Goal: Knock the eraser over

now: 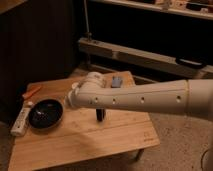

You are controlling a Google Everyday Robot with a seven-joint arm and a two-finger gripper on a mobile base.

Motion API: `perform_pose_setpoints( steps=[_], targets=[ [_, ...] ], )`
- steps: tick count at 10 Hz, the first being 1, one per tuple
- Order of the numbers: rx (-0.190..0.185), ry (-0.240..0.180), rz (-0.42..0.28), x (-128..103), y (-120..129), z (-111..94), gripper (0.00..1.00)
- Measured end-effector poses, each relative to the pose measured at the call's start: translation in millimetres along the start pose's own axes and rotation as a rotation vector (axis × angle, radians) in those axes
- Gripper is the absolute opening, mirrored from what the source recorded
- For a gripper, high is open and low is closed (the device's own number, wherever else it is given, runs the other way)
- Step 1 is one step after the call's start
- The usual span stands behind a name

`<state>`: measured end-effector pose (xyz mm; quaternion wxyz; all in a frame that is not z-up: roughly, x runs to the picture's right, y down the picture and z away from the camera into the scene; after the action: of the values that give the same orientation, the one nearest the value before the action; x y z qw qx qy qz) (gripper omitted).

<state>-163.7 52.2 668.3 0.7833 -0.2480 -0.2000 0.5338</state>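
The eraser is a small black block standing upright near the middle of the wooden table. My white arm reaches in from the right and passes just above and in front of the eraser, hiding its top. The gripper is at the arm's left end, above the table between the eraser and a black bowl. It is to the left of the eraser and somewhat higher.
A black bowl sits at the table's left, with a long white remote-like bar beside it at the left edge. An orange object lies at the far left. A flat grey-blue rectangle lies at the back. A dark shelf unit stands behind the table.
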Motion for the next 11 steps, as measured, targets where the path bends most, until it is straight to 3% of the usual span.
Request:
perform_pose_setpoints(
  steps=[2, 4, 7, 9, 11],
  targets=[
    [0.013, -0.074, 0.028, 7.1, -15.4, -33.7, 0.00],
    [0.041, -0.148, 0.111, 30.3, -46.0, -70.6, 0.00],
    [0.098, -0.223, 0.257, 77.4, -88.7, -108.7, 0.00],
    [0.108, -0.260, 0.336, 108.7, -118.2, -105.8, 0.00],
    [0.097, -0.290, 0.399, 129.7, -152.8, -84.3, 0.00]
  ],
)
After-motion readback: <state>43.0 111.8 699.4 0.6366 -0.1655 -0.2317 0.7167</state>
